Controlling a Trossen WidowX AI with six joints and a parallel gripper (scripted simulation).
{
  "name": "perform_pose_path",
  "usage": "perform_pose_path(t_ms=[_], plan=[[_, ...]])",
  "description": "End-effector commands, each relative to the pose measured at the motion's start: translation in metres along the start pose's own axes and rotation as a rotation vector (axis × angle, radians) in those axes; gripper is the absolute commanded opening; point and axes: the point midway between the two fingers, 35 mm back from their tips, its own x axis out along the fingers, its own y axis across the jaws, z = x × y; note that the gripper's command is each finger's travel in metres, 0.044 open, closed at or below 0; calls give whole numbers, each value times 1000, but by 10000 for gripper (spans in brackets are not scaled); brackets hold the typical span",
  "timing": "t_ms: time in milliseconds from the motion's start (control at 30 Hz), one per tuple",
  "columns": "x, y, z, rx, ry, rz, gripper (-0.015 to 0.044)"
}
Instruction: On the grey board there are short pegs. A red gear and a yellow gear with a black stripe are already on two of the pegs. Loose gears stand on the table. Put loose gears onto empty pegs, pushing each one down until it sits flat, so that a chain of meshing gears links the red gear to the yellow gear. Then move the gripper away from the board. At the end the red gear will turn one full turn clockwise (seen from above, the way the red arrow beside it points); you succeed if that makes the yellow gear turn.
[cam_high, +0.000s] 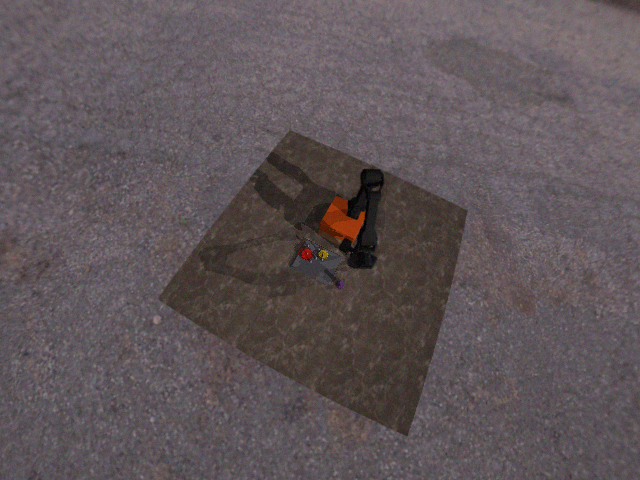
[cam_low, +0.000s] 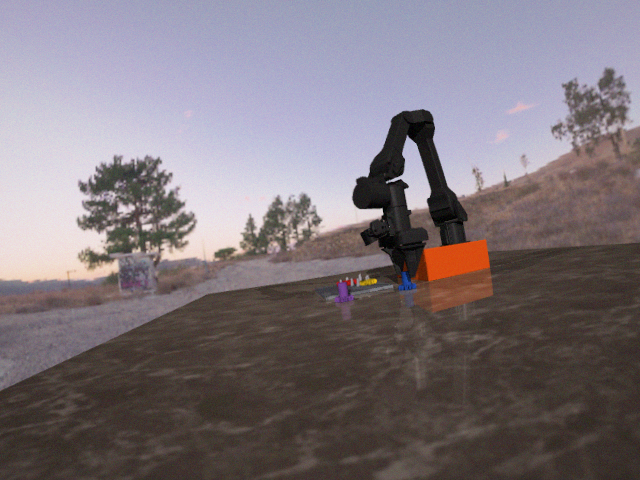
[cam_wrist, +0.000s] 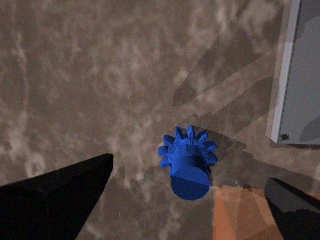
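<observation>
Hovers low over the tabletop (cam_high: 361, 335) (cam_low: 310, 387) (cam_wrist: 65, 75) with gripper (cam_high: 361, 259) (cam_low: 405, 273) (cam_wrist: 190, 169) released and fingers spread wide, nothing pinched between. In the wrist view, shows the blue gear (cam_low: 407, 283) (cam_wrist: 190, 162) in the gap between the fingertips, close to midway, just beside the board (cam_high: 310, 271) (cam_low: 327, 298) (cam_wrist: 307, 90). Stands upright on its toothed end, stem up, long axis roughly in line with the gripper's downward reach. Calls, by judgement, for a little more descent if needed, then a level squeeze on the stem; risks a tilt if pinched off-centre.

Matte blue, with rounded teeth around the foot and a plain cylindrical stem. Near the board's edge, a purple gear (cam_high: 340, 284) (cam_low: 343, 293) of like shape, also upright on the table. On the board, smooth grey with a paler edge, the red gear (cam_high: 307, 251) and the yellow gear (cam_high: 321, 254) (cam_low: 368, 282), with pale pegs too small to count. Beyond the blue gear in the exterior view, a flat-sided orange block (cam_high: 336, 224) (cam_low: 454, 260) under the arm. Underneath everything, brown mottled stone, glossy enough for reflections. Leaves the linking chain yet to build, by judgement.
</observation>
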Motion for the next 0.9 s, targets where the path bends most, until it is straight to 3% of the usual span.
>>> perform_pose_path(t_ms=[0, 467, 700, 867], plan=[[2, -1, -1, -3, 0, -4, 414], [2, -1, -1, -3, 0, -4, 46], [2, -1, -1, -3, 0, -4, 0], [-6, 1, 2, -3, -1, -4, 0]])
